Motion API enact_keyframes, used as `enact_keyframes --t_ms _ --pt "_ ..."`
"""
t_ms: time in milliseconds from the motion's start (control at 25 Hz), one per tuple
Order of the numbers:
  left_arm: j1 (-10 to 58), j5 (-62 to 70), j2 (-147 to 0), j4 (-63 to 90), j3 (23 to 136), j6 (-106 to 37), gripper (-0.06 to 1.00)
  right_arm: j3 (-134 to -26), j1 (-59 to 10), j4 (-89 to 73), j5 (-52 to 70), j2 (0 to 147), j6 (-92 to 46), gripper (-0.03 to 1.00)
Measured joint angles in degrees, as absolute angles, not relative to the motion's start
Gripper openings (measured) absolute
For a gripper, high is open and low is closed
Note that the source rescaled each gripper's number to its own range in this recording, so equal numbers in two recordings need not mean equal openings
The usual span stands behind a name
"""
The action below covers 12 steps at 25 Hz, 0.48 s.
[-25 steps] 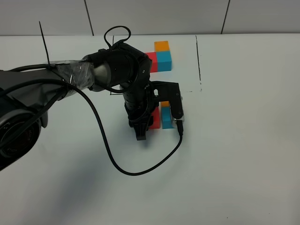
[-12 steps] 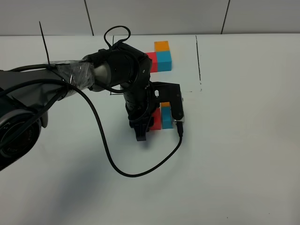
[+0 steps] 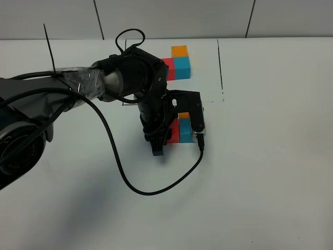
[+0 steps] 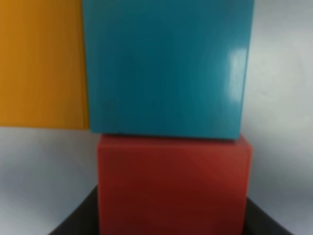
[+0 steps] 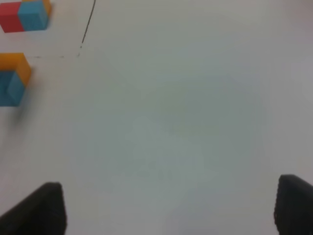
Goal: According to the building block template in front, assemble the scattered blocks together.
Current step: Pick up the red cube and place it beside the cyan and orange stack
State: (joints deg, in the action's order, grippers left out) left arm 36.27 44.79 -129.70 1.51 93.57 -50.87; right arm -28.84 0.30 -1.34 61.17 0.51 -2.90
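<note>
Small matte red cube (image 3: 173, 134) at frame centre, touching blue cube (image 3: 186, 130), orange cube (image 3: 183, 115) behind. Left gripper (image 3: 157, 147) clenched around red cube. Right gripper (image 5: 168, 208) spread, empty. Cubes likely light, rigid; pinch flat opposite faces.

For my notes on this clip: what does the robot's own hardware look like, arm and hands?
The left arm is matte black with bulky rounded joints; one section is wrapped in clear crinkled plastic. A black cable loops loosely across the white table to a boxy black wrist unit. A thin black tie sticks up. The right hand shows only two dark fingertips.
</note>
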Motion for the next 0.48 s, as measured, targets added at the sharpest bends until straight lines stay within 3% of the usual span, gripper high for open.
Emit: enact_keyframes --t_ms 480 --pt "36.3 45.0 -129.7 1.5 93.6 -50.9 0.00 -28.8 0.3 -1.3 61.2 0.5 -2.9 0.73"
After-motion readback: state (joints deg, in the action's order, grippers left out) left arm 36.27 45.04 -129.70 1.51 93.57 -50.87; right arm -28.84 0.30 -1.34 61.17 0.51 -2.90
